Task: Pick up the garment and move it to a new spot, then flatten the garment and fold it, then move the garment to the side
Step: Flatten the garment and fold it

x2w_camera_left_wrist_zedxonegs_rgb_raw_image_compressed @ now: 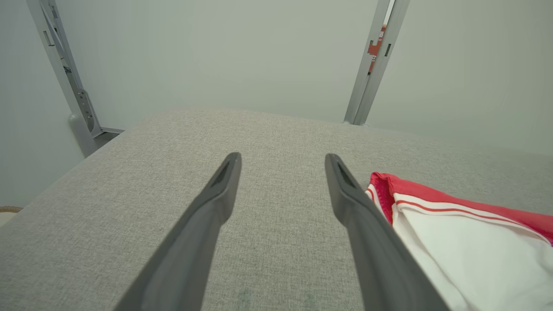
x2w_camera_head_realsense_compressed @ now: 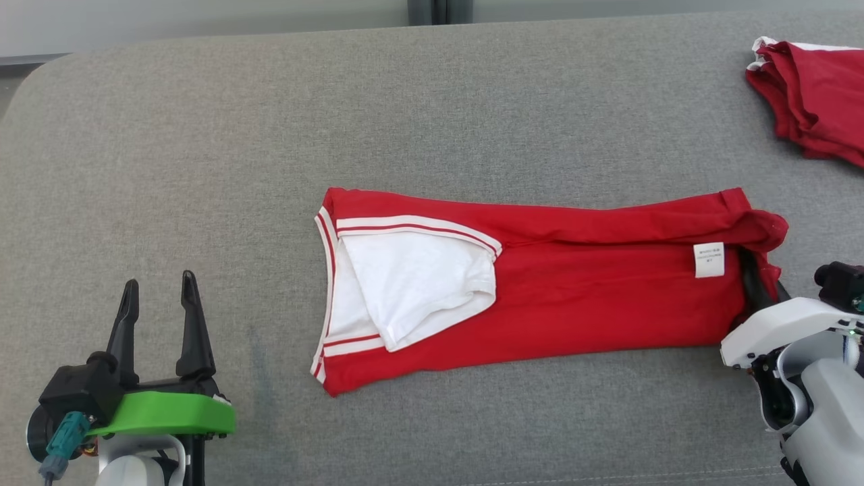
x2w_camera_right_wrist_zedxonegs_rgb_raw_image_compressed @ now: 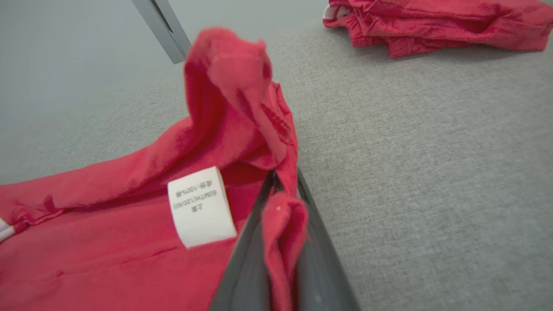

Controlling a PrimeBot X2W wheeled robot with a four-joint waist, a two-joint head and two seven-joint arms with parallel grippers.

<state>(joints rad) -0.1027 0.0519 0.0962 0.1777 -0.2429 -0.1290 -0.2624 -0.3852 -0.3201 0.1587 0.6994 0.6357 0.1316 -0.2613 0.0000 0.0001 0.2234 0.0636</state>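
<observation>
While the right gripper [x2w_camera_right_wrist_zedxonegs_rgb_raw_image_compressed: 283, 183] pinches only a small corner of the red garment [x2w_camera_head_realsense_compressed: 574, 290] lying mid-frame (left gripper [x2w_camera_head_realsense_compressed: 158, 290] spread idle, lower left), a lift may slip free or undo the fold.

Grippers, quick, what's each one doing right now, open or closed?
Left gripper: open, holding nothing.
Right gripper: closed on the edge of the red shirt, near its white label.
</observation>
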